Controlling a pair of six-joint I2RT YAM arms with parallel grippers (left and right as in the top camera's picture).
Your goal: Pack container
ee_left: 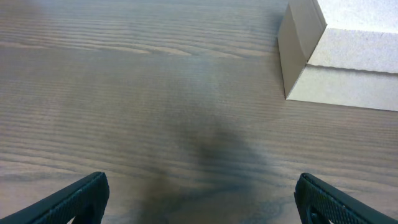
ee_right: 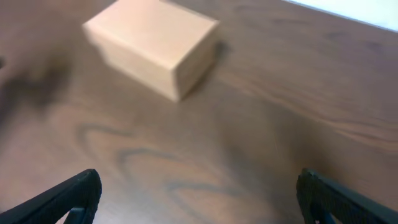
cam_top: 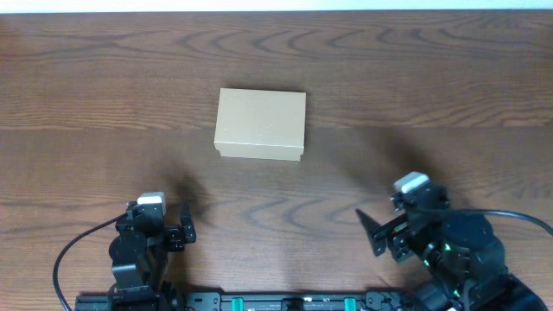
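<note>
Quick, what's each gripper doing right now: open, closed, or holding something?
Left gripper: open, fingers spread wide, holding nothing.
Right gripper: open, fingers spread wide, holding nothing.

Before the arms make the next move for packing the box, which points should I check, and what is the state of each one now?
1. Box lid open for packing: not ok, it is closed.
2. Box lying flat on the table: ok.
3. Left end effector open and empty: ok.
4. Right end effector open and empty: ok.
5. Things to pack in view: not ok, none shows in any view.
</note>
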